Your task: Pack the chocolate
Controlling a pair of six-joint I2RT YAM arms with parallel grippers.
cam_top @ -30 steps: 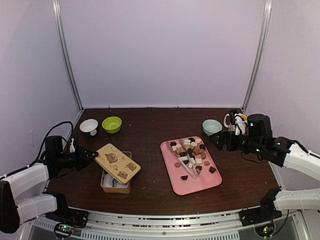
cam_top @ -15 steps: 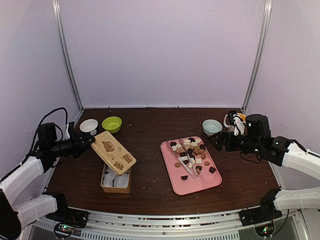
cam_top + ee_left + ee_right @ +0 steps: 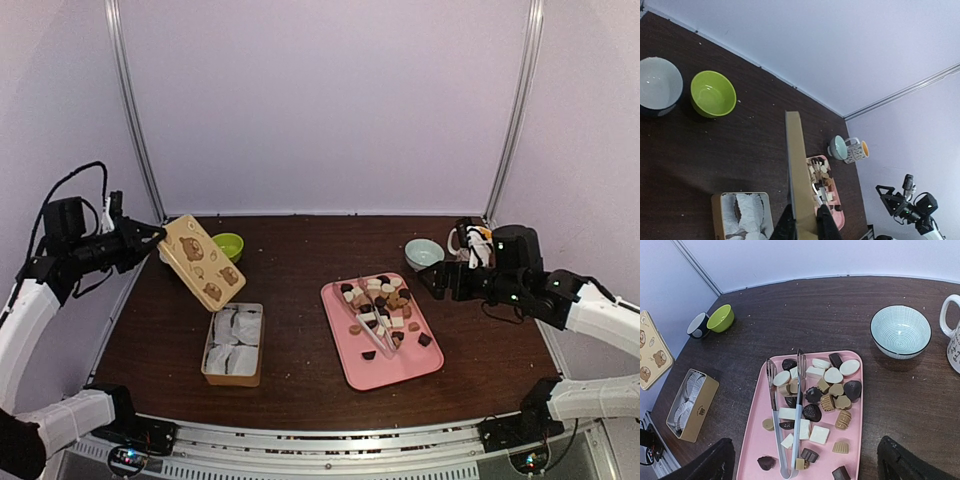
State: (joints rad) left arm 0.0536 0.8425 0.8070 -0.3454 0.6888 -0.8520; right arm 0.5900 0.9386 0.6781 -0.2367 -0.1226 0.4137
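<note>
The chocolate [image 3: 828,401] lies loose on the pink tray [image 3: 751,452], crowded toward its far half. The pieces are dark brown, caramel and cream-white, some cube-like and some rounded, and several touch. The clear tongs [image 3: 798,405] lie lengthwise over the pile and cover parts of a few pieces. Right of the tray the right gripper [image 3: 432,281] hovers with its jaws wide apart, holding nothing. Behind the tray's right corner sits a light-blue bowl [image 3: 900,332], with a mug [image 3: 954,337] beside it cut off by the frame edge. Left of the tray, across a strip of bare desk [image 3: 295,340], stands the open box [image 3: 231,378] of white paper cups [image 3: 245,325]. Farther left, above the desk, the left gripper [image 3: 150,238] is clamped on the bear-printed lid [image 3: 203,262], which is tilted. From the top view the lid nearly hides a white bowl [image 3: 657,86] beside a green bowl [image 3: 713,93].
</note>
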